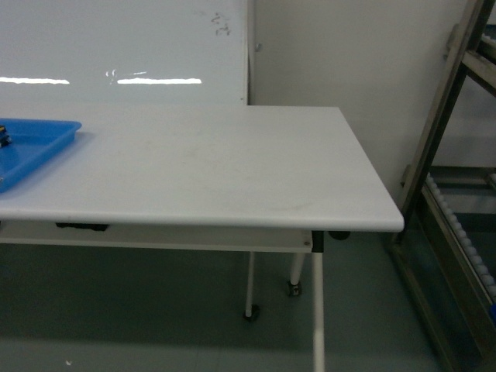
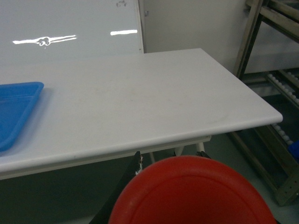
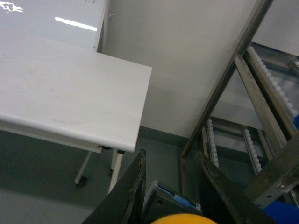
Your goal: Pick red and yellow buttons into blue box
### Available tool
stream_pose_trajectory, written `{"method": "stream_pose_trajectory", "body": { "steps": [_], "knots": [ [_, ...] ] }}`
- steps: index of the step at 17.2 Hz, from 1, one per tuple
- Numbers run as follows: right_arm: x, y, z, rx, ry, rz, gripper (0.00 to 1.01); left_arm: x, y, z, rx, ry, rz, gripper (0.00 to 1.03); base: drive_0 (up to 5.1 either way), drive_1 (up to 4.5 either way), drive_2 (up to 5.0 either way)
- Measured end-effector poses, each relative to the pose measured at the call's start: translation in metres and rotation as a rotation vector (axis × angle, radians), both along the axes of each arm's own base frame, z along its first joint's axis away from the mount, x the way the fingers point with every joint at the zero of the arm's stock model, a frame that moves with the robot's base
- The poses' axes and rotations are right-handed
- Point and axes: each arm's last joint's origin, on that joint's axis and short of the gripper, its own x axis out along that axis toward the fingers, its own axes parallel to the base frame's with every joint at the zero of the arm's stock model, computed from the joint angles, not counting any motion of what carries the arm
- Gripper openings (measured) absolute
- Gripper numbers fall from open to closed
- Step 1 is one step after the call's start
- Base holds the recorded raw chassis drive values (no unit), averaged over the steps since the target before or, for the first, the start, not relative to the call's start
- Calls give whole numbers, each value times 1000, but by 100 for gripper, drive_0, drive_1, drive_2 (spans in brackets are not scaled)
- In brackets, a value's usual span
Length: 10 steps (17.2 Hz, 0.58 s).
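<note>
In the left wrist view the red button's (image 2: 191,196) cap fills the bottom of the frame. My left gripper (image 2: 172,156) is shut on it, and its black fingers (image 2: 135,170) show on either side. It hangs in front of the table edge, higher than the tabletop. The right wrist view shows my right gripper (image 3: 172,153) shut on the yellow button (image 3: 184,219). That button's blocky base (image 3: 170,198) sits between the dark fingers (image 3: 133,186), over the floor beside the rack. Neither gripper appears in the head view. The blue box is partly in view.
A white table (image 1: 232,170) stands ahead, with a shallow blue tray (image 1: 39,136) at its left end holding a small dark item. A metal roller rack (image 1: 457,194) stands right of the table, against the wall. A scrap of blue (image 3: 280,212) shows low by the rack.
</note>
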Motion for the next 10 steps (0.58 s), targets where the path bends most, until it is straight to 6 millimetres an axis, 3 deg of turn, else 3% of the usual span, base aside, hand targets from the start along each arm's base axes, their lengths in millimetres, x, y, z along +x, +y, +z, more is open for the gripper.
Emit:
{"method": "stream_pose_trajectory", "body": {
  "steps": [8,10],
  "knots": [
    [0,0,0,0,-1,0,29,0,0,0,-1,-1,0,25,0,0,0],
    [0,0,0,0,0,0,29,0,0,0,0,1,0,25,496,-249,-249]
  ]
}}
